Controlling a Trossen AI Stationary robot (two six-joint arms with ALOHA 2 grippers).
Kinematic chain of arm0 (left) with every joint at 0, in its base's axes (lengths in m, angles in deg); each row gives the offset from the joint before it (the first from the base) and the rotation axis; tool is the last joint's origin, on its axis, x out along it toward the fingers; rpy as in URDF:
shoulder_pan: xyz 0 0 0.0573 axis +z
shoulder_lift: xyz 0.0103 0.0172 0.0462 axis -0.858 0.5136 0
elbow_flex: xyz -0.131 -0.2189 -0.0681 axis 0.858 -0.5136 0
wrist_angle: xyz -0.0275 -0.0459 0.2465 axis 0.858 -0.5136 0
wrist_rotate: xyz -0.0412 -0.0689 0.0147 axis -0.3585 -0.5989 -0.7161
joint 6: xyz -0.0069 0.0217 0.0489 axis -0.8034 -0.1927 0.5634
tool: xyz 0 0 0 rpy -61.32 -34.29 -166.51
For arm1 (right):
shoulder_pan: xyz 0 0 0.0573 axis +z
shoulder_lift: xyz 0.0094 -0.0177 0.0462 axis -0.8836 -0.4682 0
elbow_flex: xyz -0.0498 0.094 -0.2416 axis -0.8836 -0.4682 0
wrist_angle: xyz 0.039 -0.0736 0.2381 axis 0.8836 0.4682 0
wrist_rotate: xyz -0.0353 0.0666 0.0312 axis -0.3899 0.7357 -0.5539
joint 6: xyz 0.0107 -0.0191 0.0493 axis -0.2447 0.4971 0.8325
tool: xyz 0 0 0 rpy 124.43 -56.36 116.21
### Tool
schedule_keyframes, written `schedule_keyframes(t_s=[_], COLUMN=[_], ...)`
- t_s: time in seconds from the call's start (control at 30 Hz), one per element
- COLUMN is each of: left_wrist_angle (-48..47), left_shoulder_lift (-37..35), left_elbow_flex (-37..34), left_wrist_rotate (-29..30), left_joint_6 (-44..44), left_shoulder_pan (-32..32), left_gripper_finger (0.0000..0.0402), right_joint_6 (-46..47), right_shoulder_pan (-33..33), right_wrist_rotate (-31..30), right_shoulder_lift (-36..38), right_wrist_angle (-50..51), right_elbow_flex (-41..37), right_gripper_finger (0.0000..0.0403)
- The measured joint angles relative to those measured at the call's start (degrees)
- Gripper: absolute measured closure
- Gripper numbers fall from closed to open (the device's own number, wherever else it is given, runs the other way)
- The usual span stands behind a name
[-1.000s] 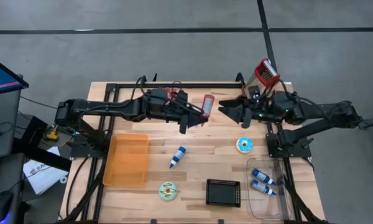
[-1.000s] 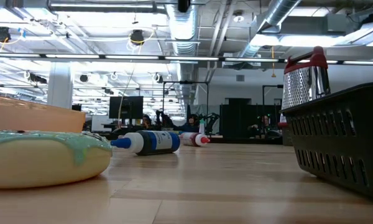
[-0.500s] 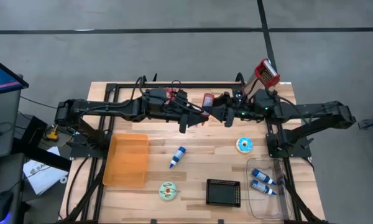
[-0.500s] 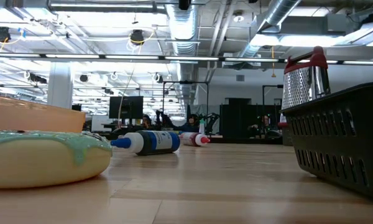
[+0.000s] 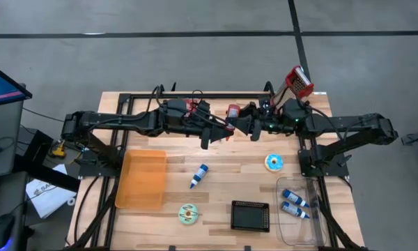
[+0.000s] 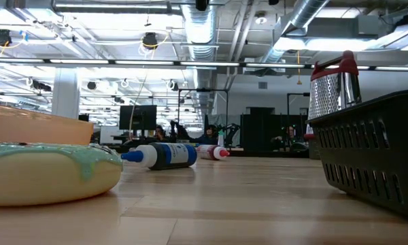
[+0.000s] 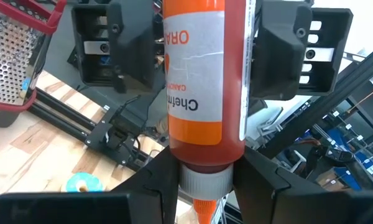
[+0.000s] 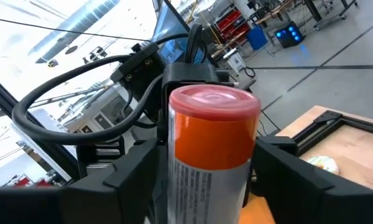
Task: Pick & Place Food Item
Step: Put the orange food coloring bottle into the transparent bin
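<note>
An orange bottle with a white label (image 5: pixel 233 111) hangs in the air over the table's far middle, between both arms. My left gripper (image 5: pixel 226 124) is shut on its cap end. My right gripper (image 5: pixel 245 120) is at the bottle's other end. Its two fingers stand on either side of the bottle's flat bottom end (image 8: pixel 214 102), seen in the right wrist view. The left wrist view looks up the bottle (image 7: pixel 202 81) from its cap. There the right gripper's fingers (image 7: pixel 105 43) flank the far end. My left gripper pinches the bottle's shoulder just above the white cap (image 7: pixel 202 158) between its two fingers (image 7: pixel 158 183). The bottle lies across the fingers, cap toward the table's near side, lifted clear of the table. Whether my right gripper touches the bottle's sides, I cannot tell.
On the table are an orange tray (image 5: pixel 143 179), a blue-and-white bottle (image 5: pixel 198 176), a green donut (image 5: pixel 188 214), a blue donut (image 5: pixel 274 162), a black basket (image 5: pixel 251 216) and a clear bin with two blue bottles (image 5: pixel 296 206). A red-handled grater (image 5: pixel 298 81) stands at the far right.
My right gripper has moved toward the table's left, up to the held bottle, and its fingers are now on either side of the bottle's bottom end. It has kept still for the last half second. The left arm and the bottle have stayed in place.
</note>
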Motion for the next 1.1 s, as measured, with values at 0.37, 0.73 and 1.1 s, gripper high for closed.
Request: schedule_keyframes(t_s=[0.37, 0.73, 1.1], left_wrist_angle=[0.2, -6.7, -22.4], left_shoulder_lift=[-0.1, -4.6, -16.4], left_elbow_flex=[0.1, 0.1, 0.0], left_wrist_rotate=[0.1, 0.8, 5.2], left_joint_6=[1.7, 9.2, 15.2], left_shoulder_pan=[0.0, 1.4, 6.7], left_gripper_finger=[0.0273, 0.0193, 0.0138], right_joint_6=[0.0, 0.6, 17.3], right_shoulder_pan=[-1.6, -2.6, 9.8], right_wrist_rotate=[4.8, 5.8, 8.8], right_shoulder_lift=[0.0, 4.4, 16.4], right_wrist_angle=[-1.6, 0.2, 52.7], right_elbow_flex=[0.0, 0.1, 0.1], right_gripper_finger=[0.0293, 0.0281, 0.0281])
